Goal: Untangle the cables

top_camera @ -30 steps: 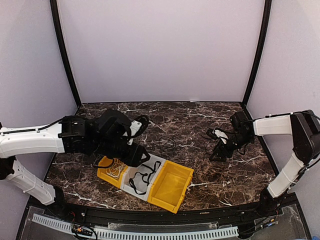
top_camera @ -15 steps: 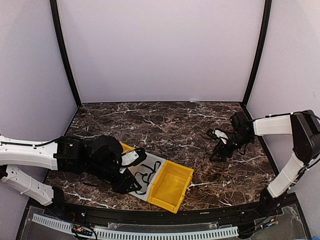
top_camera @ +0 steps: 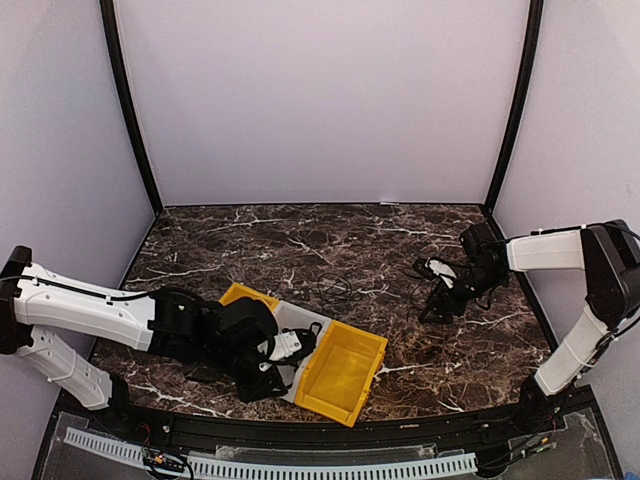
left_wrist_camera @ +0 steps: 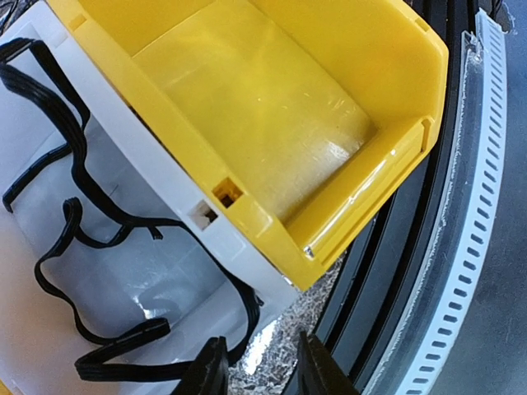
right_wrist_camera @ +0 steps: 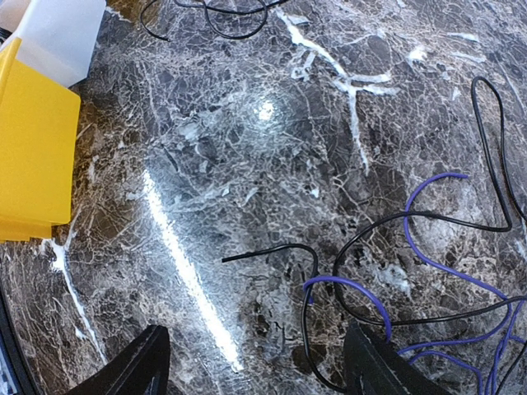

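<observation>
Nearest the front edge: left claw (left_wrist_camera: 262,346) low by the white bin's (left_wrist_camera: 185,206) corner, fingers narrowed but apart, clenching nothing. Just past the tips, a black cable (left_wrist_camera: 81,169) coiled in that bin, one strand draped over its rim. Risks pinching rim with cord and dragging the bin, or yanking the strand into a tighter knot. Farther out, a loose black loop (top_camera: 335,287) on the marble table (right_wrist_camera: 247,164). Beyond, right claw (right_wrist_camera: 255,346) spread wide, grasping nothing, beside black and purple cables (right_wrist_camera: 346,281) crossing one another. Hard to count those cords; ends cut off by the frame. Far yellow bin (top_camera: 248,296) mostly hidden behind the left arm (top_camera: 90,312).
</observation>
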Controlling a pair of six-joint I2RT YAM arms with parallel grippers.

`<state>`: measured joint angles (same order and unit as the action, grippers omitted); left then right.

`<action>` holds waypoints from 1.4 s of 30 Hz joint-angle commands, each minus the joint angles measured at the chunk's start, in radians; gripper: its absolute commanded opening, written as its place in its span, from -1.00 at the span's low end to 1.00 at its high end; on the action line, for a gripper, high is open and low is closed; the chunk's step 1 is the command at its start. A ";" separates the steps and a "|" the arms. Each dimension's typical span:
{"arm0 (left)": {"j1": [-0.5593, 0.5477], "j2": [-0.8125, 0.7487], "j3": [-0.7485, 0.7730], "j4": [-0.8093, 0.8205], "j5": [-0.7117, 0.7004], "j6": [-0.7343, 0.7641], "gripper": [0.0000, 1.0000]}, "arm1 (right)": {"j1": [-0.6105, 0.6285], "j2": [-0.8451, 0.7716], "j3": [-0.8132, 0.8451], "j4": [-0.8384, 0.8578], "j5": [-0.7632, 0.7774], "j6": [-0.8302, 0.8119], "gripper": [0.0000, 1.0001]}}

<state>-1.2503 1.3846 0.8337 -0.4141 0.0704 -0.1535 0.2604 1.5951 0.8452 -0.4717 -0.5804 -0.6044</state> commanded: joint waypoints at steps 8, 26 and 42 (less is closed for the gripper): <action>-0.006 0.044 0.051 -0.035 -0.036 0.090 -0.51 | -0.004 -0.004 0.020 -0.002 -0.013 -0.006 0.49; -0.007 0.067 0.083 -0.069 -0.164 0.100 -1.00 | -0.004 -0.008 0.021 -0.005 -0.016 -0.006 0.50; 0.067 0.094 0.010 0.138 -0.222 0.040 -0.97 | -0.004 -0.020 0.015 -0.008 -0.020 -0.006 0.51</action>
<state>-1.1900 1.4803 0.8696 -0.3180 -0.1471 -0.0795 0.2604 1.5951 0.8452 -0.4747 -0.5831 -0.6052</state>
